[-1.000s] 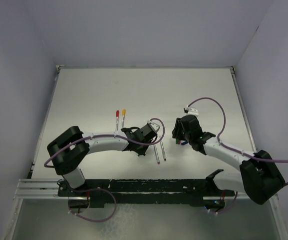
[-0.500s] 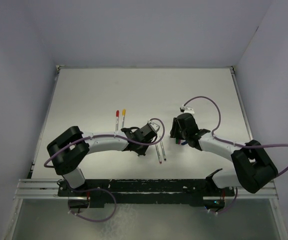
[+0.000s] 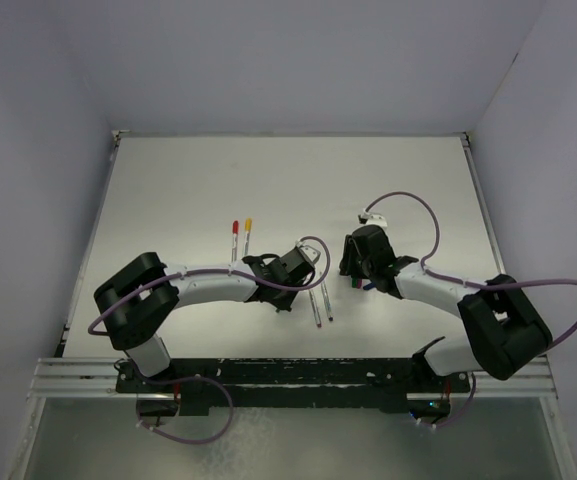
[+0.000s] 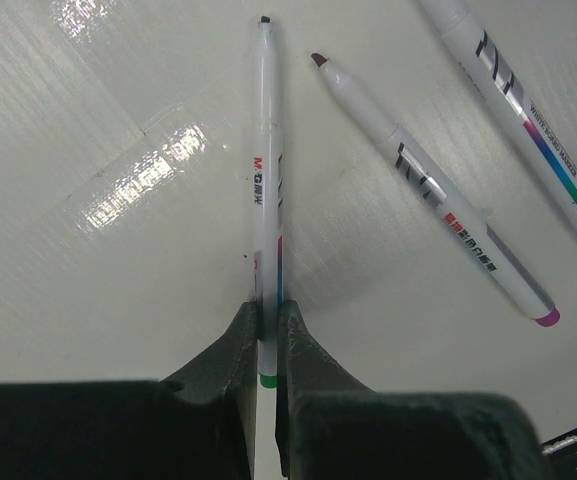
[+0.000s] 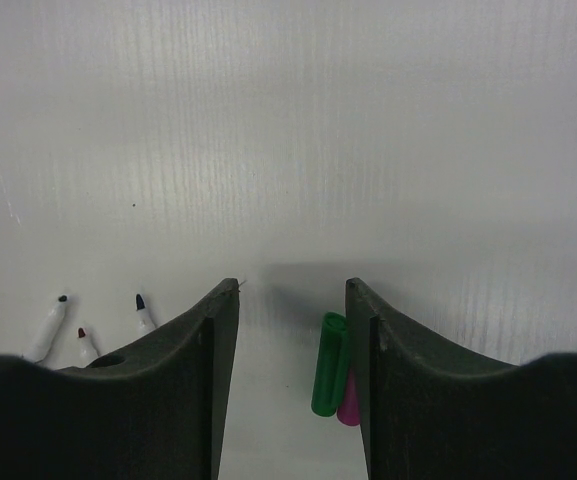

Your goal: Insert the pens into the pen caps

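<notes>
My left gripper (image 4: 266,312) is clamped on a pen (image 4: 268,170) at the bottom of its wrist view, tip pointing up-frame. My right gripper (image 5: 293,295) hangs part open and empty, with the green cap (image 5: 328,365) at lower centre, hugging one finger. I'd centre on it before closing. The nearest loose pen (image 4: 438,215) lies just right of the held one. Bare table (image 5: 288,120) up-frame leaves room.

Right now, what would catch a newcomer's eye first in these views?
The left gripper, near the middle of the table, is shut on a thin white pen lying flat, another uncapped pen beside it. Facing it, the right gripper hangs open over the table, with a green cap and a pink cap lying by one finger.
</notes>
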